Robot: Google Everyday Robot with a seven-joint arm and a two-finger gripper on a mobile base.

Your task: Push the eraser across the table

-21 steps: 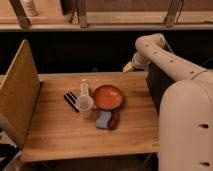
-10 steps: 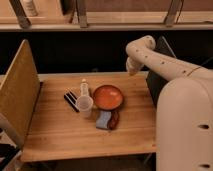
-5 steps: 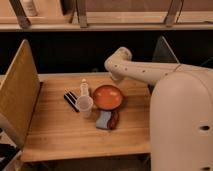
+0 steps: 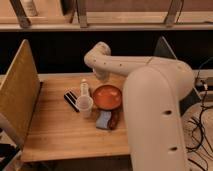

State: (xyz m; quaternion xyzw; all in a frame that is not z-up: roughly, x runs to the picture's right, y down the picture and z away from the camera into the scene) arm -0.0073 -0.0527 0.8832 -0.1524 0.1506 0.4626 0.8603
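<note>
The eraser [image 4: 71,99], a small flat black block with pale stripes, lies on the wooden table [image 4: 60,135] left of centre, just left of a clear cup [image 4: 84,106]. My white arm reaches in from the right and bends down over the table's back edge. The gripper [image 4: 102,76] hangs there shut, behind the orange bowl [image 4: 107,96] and to the right of the eraser, apart from it. Nothing is held in it.
A small bottle [image 4: 84,88] stands behind the cup. A blue-and-brown pad [image 4: 104,120] lies in front of the bowl. Upright panels stand at the left [image 4: 19,95] and right [image 4: 165,50] sides. A dark gap and a shelf run behind the table.
My arm has swung left from the table's right side to over its back middle, and the gripper has come down closer to the bowl. The objects on the table have not moved.
</note>
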